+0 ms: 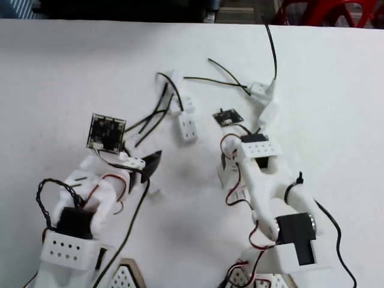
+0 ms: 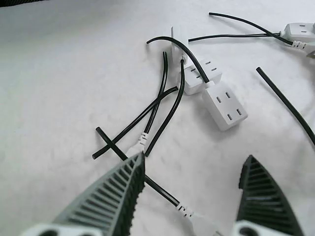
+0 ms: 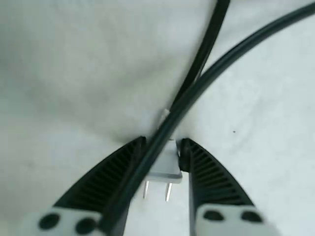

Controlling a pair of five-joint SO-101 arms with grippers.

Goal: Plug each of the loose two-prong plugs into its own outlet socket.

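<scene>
Two white outlet blocks lie joined at mid-table, seen from above as outlet blocks. My left gripper stands open just short of them, over a black cable that ends in a white plug; from above the left gripper sits low at centre-left. My right gripper is shut on a white two-prong plug, prongs pointing back toward the wrist, with a black cable crossing it. In the high view the right gripper is right of the blocks, near another white plug.
Several black cables cross on the white table between the arms. A further white connector lies at the far right. A cable runs off the table's far edge. Bare table spreads to the left.
</scene>
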